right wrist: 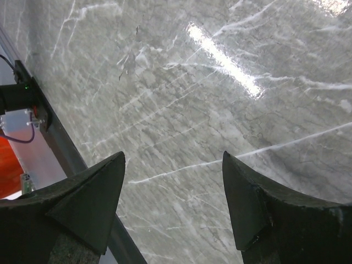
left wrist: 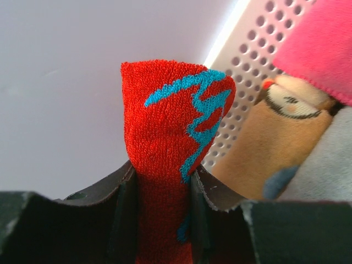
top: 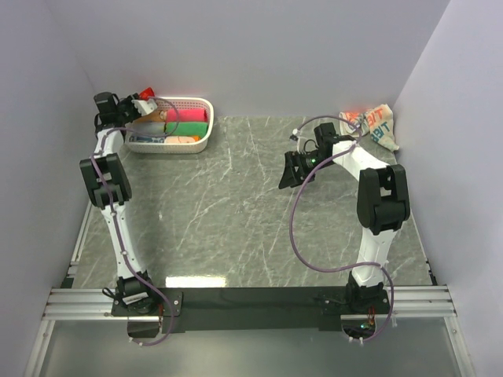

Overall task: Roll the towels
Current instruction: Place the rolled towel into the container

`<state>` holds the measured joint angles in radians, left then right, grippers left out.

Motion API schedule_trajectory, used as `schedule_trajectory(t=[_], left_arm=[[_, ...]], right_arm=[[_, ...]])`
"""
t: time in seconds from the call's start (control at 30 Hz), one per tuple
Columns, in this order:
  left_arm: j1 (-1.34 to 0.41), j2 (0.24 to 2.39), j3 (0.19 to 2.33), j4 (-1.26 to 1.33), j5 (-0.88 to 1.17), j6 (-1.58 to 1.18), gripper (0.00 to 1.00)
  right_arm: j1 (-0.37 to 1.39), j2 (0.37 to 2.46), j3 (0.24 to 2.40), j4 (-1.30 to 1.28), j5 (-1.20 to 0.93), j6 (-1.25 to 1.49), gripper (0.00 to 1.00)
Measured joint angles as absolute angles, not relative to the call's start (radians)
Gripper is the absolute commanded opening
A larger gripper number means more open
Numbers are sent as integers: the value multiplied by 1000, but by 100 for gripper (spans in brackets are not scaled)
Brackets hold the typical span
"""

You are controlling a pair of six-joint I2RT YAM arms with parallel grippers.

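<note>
My left gripper (top: 141, 104) is at the far left, over the left end of the white perforated basket (top: 200, 141). It is shut on a rolled red towel with a blue squiggle (left wrist: 170, 126), which stands up between the fingers (left wrist: 126, 209). The basket holds rolled towels: a pink one (left wrist: 324, 44), a tan one (left wrist: 264, 148), also green and pink ones (top: 189, 120). A crumpled white towel with red and teal print (top: 371, 126) lies at the far right corner. My right gripper (top: 292, 174) hangs open and empty over the marble table (right wrist: 181, 110).
White walls close in on the left, back and right of the table (top: 236, 220). A black bar and metal rails (top: 251, 302) run along the near edge by the arm bases. A purple cable (top: 299, 236) loops beside the right arm.
</note>
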<state>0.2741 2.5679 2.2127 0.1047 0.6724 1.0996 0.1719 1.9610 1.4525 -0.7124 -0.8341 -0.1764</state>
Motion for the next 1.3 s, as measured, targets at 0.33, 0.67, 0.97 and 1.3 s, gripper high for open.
schedule_trajectory(t=[0.33,0.67,0.97,1.3], left_arm=[[270,2635,2252,131,704,1132,21],[271,2651,2260,130,728,1145,48],[271,2651,2261,83,746,1162,65],[278,2641,2261,52,776,1168,75]], right_arm=[[172,1964,1451,-720,-831,-176,78],[172,1983,1451,-727,-831,-180,78],[171,1983,1451,-729,-831,-181,78],[171,1984,1452,-730,-836,-181,78]])
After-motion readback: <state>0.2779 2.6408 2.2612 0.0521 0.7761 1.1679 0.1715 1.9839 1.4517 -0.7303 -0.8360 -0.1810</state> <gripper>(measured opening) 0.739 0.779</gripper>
